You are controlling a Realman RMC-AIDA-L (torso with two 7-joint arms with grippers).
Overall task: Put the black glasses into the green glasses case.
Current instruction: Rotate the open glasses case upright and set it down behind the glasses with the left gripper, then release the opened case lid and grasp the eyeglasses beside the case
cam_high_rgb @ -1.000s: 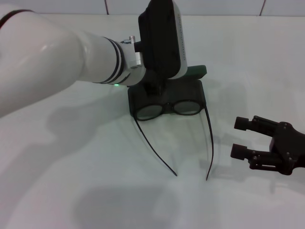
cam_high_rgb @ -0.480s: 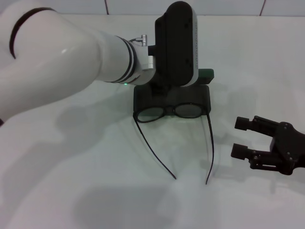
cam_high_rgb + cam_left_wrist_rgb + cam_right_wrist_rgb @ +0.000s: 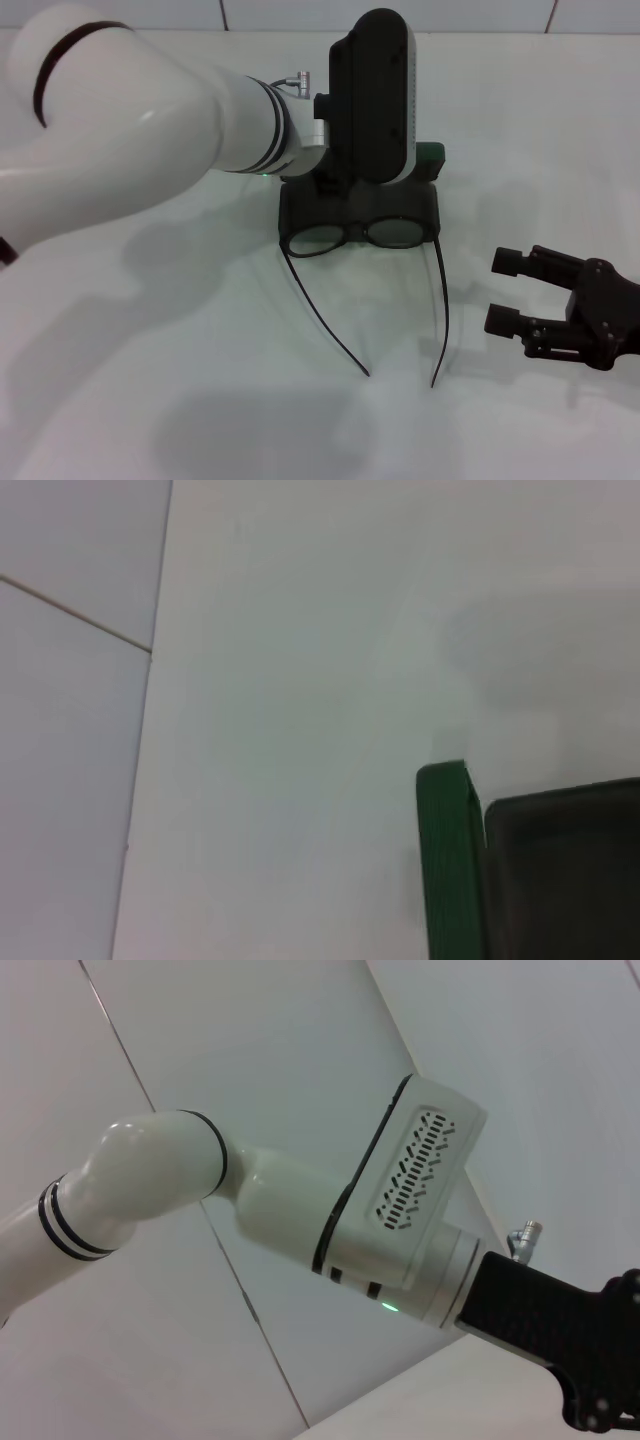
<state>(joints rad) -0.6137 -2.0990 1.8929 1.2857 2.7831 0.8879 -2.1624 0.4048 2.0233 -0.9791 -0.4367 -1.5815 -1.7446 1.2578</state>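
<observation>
Reaching over the dark green hard clamshell glasses case (image 3: 425, 160), the left gripper (image 3: 335, 190) hides its fingers, so I cannot tell their state. Nearer, the right gripper (image 3: 508, 290) rests spread open. Thin black wire glasses (image 3: 360, 235) lean against the case front, temples trailing forward across the white table (image 3: 180, 340).

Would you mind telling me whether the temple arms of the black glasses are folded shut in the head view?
No, the black glasses have both long temple arms spread open, lying on the white table in front of the green glasses case.
</observation>
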